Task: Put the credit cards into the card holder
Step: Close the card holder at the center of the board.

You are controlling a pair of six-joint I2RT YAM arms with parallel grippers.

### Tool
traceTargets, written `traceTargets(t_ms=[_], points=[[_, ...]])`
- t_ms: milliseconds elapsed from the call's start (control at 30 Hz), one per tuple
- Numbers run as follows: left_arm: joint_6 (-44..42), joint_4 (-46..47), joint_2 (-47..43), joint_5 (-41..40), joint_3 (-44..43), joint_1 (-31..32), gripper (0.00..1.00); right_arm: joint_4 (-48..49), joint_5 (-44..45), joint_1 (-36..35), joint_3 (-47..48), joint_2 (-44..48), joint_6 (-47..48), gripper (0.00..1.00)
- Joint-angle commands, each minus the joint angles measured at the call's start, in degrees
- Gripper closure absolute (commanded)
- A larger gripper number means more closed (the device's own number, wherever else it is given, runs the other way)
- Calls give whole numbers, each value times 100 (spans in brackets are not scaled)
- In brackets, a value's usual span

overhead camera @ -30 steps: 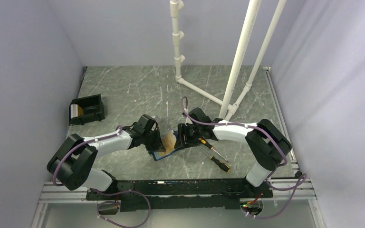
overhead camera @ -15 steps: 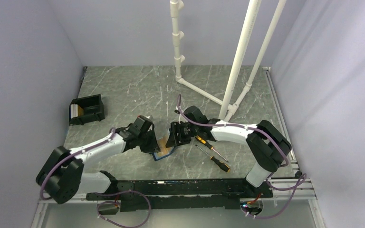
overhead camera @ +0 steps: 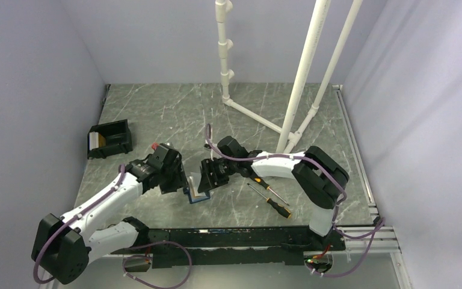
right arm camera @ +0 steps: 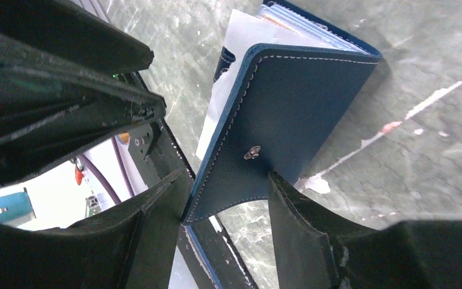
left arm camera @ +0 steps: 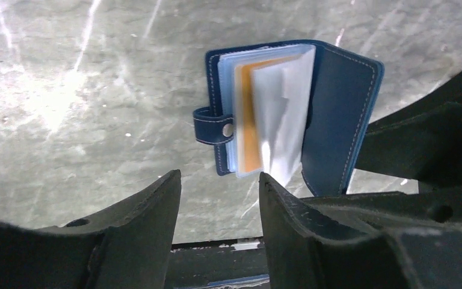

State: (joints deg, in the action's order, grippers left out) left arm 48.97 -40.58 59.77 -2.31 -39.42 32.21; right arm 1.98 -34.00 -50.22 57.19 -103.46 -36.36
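Stitched navy card holder, pale plastic sleeves

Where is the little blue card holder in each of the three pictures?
Top view: the card holder sits low in the middle, between the two grippers.
Left wrist view: it fills the upper middle, lying open, with an orange card inside.
Right wrist view: its dark blue cover stands in the middle, seen from outside, with the snap stud facing the camera.
Shared landmark: the grey marbled table, under the holder in every view.

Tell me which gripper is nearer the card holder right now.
Right. The right gripper straddles the card holder's raised cover; the left gripper has backed off beside it, open and empty.
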Motion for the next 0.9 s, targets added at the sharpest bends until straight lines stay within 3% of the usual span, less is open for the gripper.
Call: traceTargets(t_ms=[0,267,367,533,633,867], points=[[-95,-223,13,42,-127,-253,47,317,-146,-55,231,-214,164,44],[-202,55,580,288,-123,-393,58,318,-151,-58,205,-273,330,47],[-175,448,739,506,7,-408,44,303,-195,-58,201,-190,374,47],[-507,798,718,298,85,-444,31,320,-309,-57,205,-249,426,47],[-860,1132,712,643,115,-590,16,335,-362,-58,181,-281,466,47],[-1168,2305,815,1911,502,-1061,12,268,-372,-50,192,-298,542,50]])
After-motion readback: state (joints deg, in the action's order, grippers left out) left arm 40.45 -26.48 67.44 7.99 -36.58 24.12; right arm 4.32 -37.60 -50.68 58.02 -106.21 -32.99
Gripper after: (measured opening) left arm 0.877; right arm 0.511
